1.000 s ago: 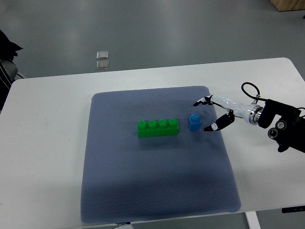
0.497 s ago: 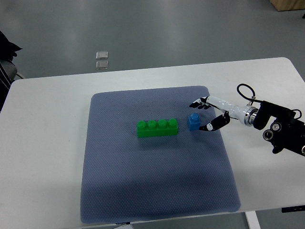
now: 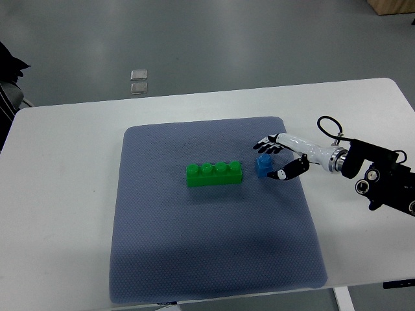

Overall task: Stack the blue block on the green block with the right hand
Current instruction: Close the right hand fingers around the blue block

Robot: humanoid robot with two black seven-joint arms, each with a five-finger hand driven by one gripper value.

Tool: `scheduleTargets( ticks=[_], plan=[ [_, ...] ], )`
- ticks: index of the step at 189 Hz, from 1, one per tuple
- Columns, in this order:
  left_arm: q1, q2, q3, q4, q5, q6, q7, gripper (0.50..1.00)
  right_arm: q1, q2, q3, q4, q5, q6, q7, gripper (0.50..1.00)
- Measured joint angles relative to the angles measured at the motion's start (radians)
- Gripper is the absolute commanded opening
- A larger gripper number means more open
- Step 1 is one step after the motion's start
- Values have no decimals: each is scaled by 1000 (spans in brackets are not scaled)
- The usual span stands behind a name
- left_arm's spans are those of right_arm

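Note:
A small blue block [image 3: 263,165] sits on the grey-blue mat [image 3: 214,259], just right of a long green block [image 3: 214,173] with a row of studs. My right hand [image 3: 270,160] comes in from the right edge and is open around the blue block. Its upper fingers [image 3: 264,144] lie behind the block and its thumb [image 3: 284,173] lies in front and to the right. The fingers look close to the block, but I cannot tell whether they touch it. The left hand is out of view.
The mat lies on a white table [image 3: 58,214]. The right forearm and wrist housing [image 3: 382,184] stretch over the table's right part. Two small clear items [image 3: 139,81] lie on the floor beyond the table's far edge.
My right hand has moved left toward the blue block, and its fingers now bracket the block. Both blocks have stayed in place.

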State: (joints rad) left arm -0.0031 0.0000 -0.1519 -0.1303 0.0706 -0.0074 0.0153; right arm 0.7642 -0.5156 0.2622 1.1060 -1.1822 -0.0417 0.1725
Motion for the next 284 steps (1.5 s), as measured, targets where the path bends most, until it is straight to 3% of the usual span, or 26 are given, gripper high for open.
scheduleTargets(
  ticks=[80, 161, 198, 284],
  plan=[
    [0, 0, 0, 0, 0, 0, 0, 1000, -2, 6, 0, 0, -56, -18, 2, 691],
    [0, 0, 0, 0, 0, 0, 0, 1000, -9, 9, 0, 0, -97, -30, 7, 686],
    [0, 0, 0, 0, 0, 0, 0, 1000, -9, 8, 0, 1, -105, -33, 10, 639],
    [0, 0, 0, 0, 0, 0, 0, 1000, -11, 7, -2, 10, -135, -38, 13, 580]
  ],
)
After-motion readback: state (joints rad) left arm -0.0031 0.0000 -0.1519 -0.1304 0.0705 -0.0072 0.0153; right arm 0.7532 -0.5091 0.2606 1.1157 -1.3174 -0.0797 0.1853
